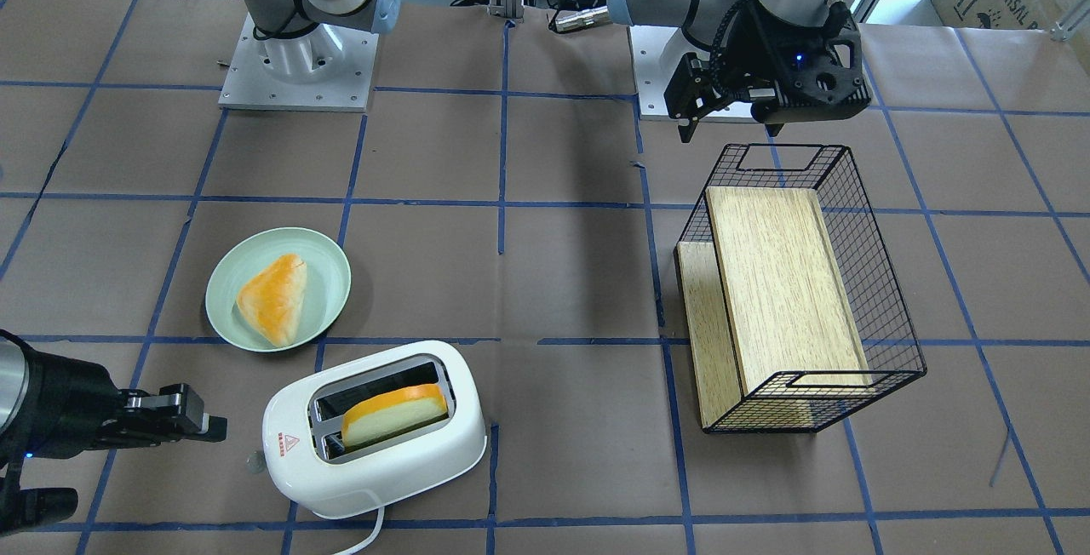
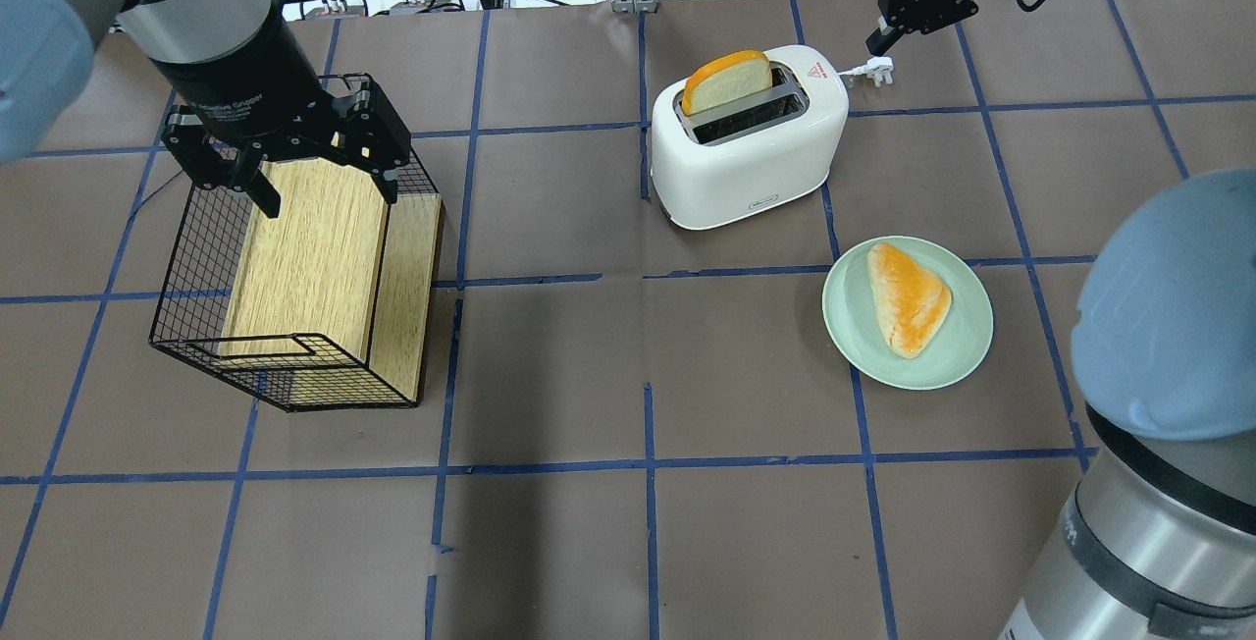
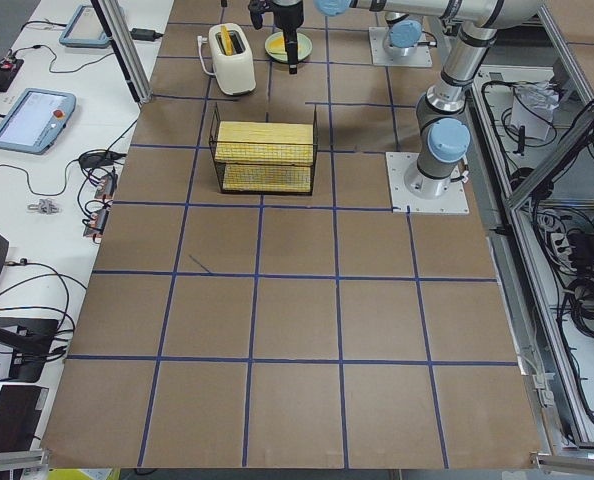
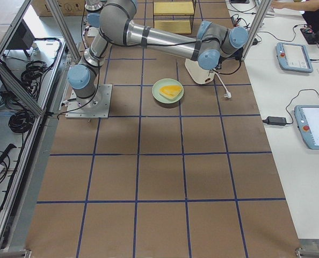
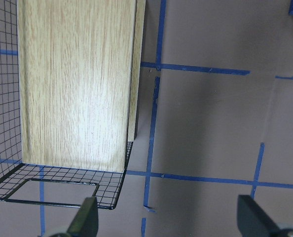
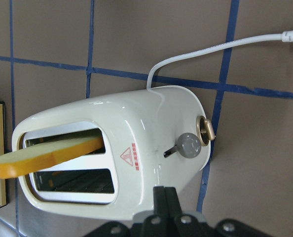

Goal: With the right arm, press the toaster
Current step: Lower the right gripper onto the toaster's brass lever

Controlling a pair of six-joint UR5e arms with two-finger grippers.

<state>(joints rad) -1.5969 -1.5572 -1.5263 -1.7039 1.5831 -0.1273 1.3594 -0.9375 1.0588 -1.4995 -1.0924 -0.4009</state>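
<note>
The white toaster (image 1: 383,470) stands near the table's far edge, with an orange-crusted bread slice (image 1: 396,414) upright in one slot. It also shows in the overhead view (image 2: 746,169) and in the right wrist view (image 6: 151,118), where its end carries a grey lever knob (image 6: 188,145). My right gripper (image 1: 213,427) is shut and empty. It hangs just off the toaster's lever end, a small gap away, and also shows overhead (image 2: 876,36). In the right wrist view its fingertips (image 6: 164,195) are pressed together near that end. My left gripper (image 2: 324,188) is open above the wire basket.
A black wire basket (image 1: 886,283) holding a wooden board lies on my left side. A pale green plate (image 1: 226,283) with a bread piece (image 1: 272,295) sits beside the toaster. The toaster's white cord (image 6: 225,44) trails away to a plug.
</note>
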